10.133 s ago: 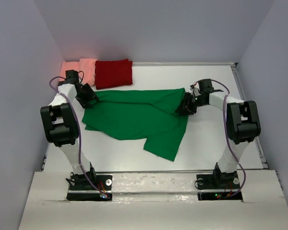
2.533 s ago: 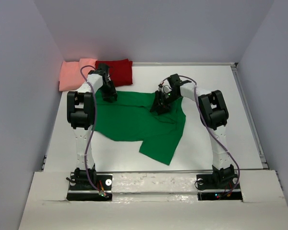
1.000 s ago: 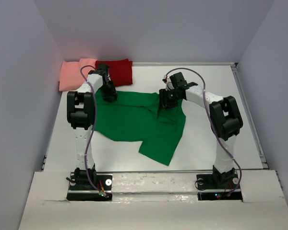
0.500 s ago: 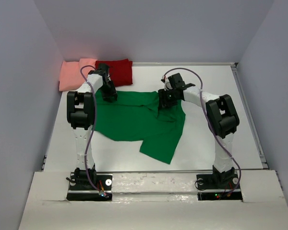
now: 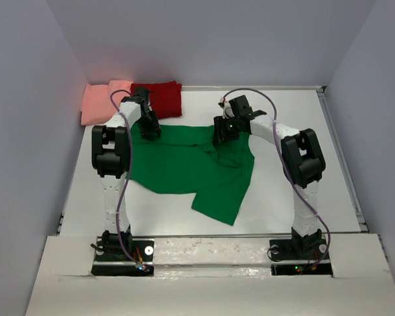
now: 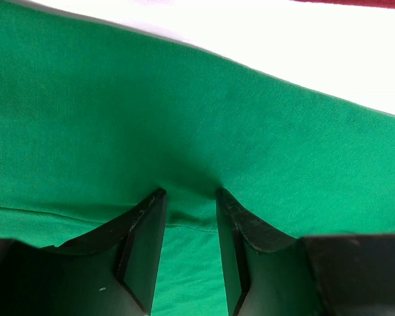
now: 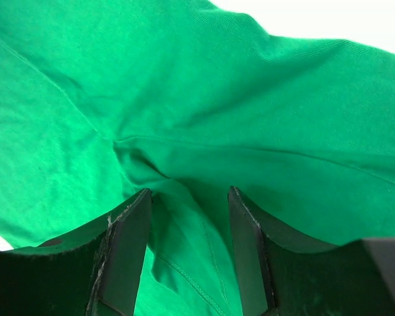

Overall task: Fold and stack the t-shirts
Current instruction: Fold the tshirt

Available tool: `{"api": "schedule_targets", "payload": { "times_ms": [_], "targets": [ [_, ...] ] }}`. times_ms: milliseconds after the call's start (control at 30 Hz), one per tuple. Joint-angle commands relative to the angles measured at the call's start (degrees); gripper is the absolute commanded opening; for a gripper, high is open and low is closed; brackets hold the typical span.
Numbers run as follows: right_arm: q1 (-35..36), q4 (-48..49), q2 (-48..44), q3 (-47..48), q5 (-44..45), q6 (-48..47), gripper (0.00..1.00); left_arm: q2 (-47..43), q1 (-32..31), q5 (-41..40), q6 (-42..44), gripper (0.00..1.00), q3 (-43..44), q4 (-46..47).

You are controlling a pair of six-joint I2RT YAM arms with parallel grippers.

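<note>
Three t-shirts on one white surface (image 5: pixel 296 131), with two grippers on the green one.
The green t-shirt (image 5: pixel 184 164) lies spread and rumpled across the middle. The folded dark red t-shirt (image 5: pixel 166 99) sits at the far left, touching the folded salmon-pink t-shirt (image 5: pixel 99 105) in the far-left corner. The left gripper (image 6: pixel 189 197), jaws part-closed, stands over the green t-shirt's far-left part. The right gripper (image 7: pixel 187 194), slightly wider, is closing over a fold in its far-right part.

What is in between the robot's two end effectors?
The green shirt: its far edge runs from the left end effector to the right end effector, as the top view shows.
</note>
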Motion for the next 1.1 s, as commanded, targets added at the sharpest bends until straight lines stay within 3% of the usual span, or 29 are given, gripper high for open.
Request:
{"api": "schedule_targets", "payload": {
  "times_ms": [0, 300, 500, 1067],
  "targets": [
    [0.6, 0.92, 1.42, 2.87, -2.51, 1.1, 0.54, 1.37, -0.15, -0.14, 0.89, 0.48, -1.66, -2.02],
    [0.6, -0.83, 3.97, 4.19, -7.52, 2.33, 0.41, 1.29, -0.15, -0.23, 1.07, 0.48, -1.74, -2.11],
    [0.6, -2.07, 3.27, 4.36, -7.61, 2.15, 0.0, 1.2, -0.15, -0.32, 1.07, 0.48, -2.01, -2.02],
    [0.6, -9.54, 3.18, 4.72, -16.05, 4.7, 0.0, 1.02, -0.15, -0.14, 0.89, 0.48, -2.45, -1.67]
  ]
}}
